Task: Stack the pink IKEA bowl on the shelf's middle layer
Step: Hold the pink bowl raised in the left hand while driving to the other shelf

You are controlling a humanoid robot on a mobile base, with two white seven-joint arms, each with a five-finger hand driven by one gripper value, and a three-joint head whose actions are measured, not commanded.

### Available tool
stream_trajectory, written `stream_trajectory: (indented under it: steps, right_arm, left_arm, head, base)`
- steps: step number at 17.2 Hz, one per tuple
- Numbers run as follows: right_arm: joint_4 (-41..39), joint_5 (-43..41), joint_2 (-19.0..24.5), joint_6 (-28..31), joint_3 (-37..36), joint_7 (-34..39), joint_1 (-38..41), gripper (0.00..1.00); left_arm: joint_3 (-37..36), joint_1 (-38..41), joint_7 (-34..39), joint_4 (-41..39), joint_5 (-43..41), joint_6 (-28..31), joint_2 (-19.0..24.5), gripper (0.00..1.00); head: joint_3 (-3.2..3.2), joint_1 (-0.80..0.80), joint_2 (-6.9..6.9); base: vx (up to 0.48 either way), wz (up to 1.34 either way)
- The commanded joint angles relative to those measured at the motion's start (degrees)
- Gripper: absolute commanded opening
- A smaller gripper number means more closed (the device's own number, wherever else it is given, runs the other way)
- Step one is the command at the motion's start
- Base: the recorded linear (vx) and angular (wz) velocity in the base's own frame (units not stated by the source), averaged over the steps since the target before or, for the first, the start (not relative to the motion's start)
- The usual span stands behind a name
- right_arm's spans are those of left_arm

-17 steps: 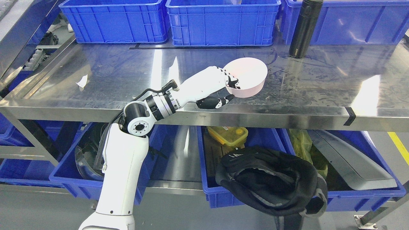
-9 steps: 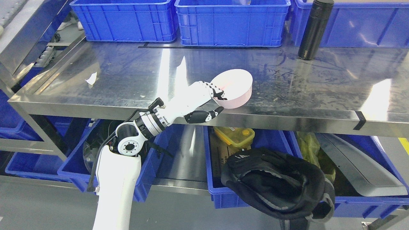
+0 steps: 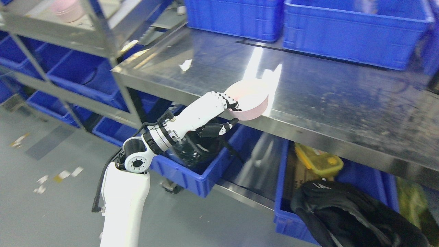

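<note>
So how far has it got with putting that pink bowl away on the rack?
Done: the left hand has the pink bowl gripped by its near rim, over the front edge of the steel table. In hand: carrying it. Left: reaching the shelf rack at the upper left, where something pink, perhaps other bowls, sits blurred on a tier, then setting this bowl on that stack and letting go.

Wide bare steel on the table [image 3: 343, 103] right of the bowl [image 3: 247, 103], nothing standing there. Blue crates [image 3: 353, 32] wall off the back edge. To the left, the shelf post [image 3: 113, 61] stands between the table and the shelf [image 3: 51, 31], where pink bowls [image 3: 67, 9] sit on its upper level.
</note>
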Motion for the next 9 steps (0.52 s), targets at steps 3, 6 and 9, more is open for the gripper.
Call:
stream_trajectory:
  steps: [3, 6, 9]
  right_arm:
    - [-1.0, 0.0, -1.0, 0.0, 0.0, 0.0, 0.9, 1.00]
    - [-1.0, 0.1, -1.0, 0.0, 0.0, 0.0, 0.9, 1.00]
    - [-1.0, 0.0, -1.0, 0.0, 0.0, 0.0, 0.9, 1.00]
  left_arm:
    - [0.8, 1.3, 0.0, -1.0, 0.3, 0.0, 1.0, 0.01]
    - [-0.6, 1.3, 0.0, -1.0, 0.3, 0.0, 1.0, 0.01]
    - [-0.9, 1.3, 0.0, -1.0, 0.3, 0.0, 1.0, 0.01]
  head:
    - [0.00, 0.00, 0.00]
    - [0.00, 0.00, 0.01]
    - [0.00, 0.00, 0.01]
  base:
    - [0.009, 1.37]
    - [0.006, 1.55]
    - [0.056, 1.61]
